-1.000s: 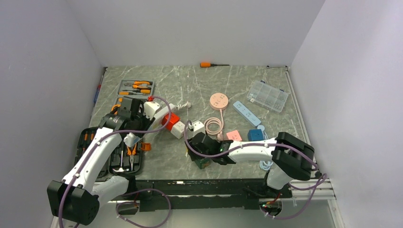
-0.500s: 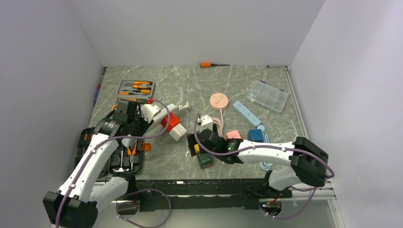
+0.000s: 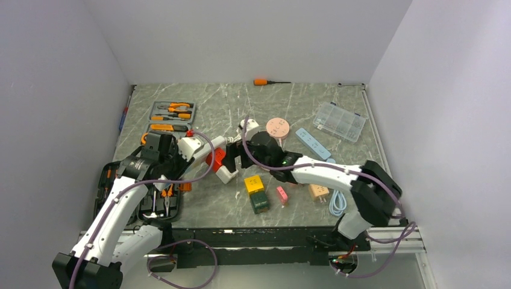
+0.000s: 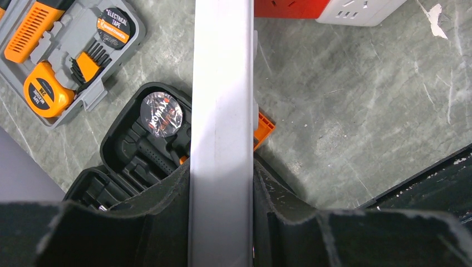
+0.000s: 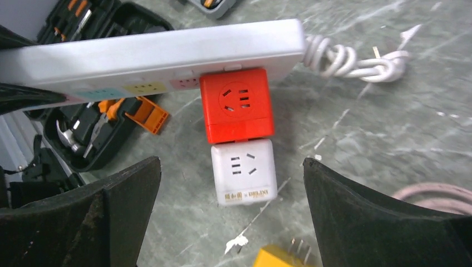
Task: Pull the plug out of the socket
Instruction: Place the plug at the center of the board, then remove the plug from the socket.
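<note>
Reaching | left gripper (image 4: 220, 183) pinched long white plastic socket strip (image 5: 161, 55) | right gripper (image 5: 231, 189) gaped (empty) at red cube plug (image 5: 236, 111) | next called for clasping, pulling.

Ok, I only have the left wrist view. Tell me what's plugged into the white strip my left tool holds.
Observer: A red plastic cube adapter is plugged into the long white plastic power strip.
Operator: Describe what's beyond it.
Observer: A white plastic cube adapter, attached to the red one's outer face.
Operator: Now the other arm.
Observer: The right tool is open, aimed at both cubes, gripping neither.
</note>
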`<action>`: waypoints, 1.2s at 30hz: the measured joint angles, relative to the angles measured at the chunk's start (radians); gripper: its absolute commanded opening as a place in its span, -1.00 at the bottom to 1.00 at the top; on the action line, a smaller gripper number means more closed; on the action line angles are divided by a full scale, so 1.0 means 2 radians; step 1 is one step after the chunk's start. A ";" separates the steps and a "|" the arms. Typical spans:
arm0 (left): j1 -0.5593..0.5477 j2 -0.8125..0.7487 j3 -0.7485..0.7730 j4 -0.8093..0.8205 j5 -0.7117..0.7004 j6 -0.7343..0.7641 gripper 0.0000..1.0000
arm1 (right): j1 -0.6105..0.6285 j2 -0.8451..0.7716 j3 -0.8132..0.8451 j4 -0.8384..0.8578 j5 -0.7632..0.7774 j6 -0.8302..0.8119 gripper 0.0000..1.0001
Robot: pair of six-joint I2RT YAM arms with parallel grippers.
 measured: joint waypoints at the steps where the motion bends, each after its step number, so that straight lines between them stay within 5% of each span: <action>1: 0.000 0.000 0.000 0.000 0.000 0.000 -1.00 | 0.000 0.015 0.006 0.006 -0.006 -0.002 1.00; 23: 0.000 -0.006 -0.001 -0.009 0.008 -0.001 -1.00 | 0.002 0.200 0.104 0.050 -0.030 -0.022 0.84; 28: 0.000 -0.005 -0.001 -0.011 0.010 -0.004 -1.00 | 0.003 0.224 0.110 0.051 -0.041 -0.021 0.42; 36: -0.001 0.000 -0.001 -0.005 0.003 -0.005 -1.00 | 0.008 0.220 0.117 0.033 -0.039 -0.019 -0.71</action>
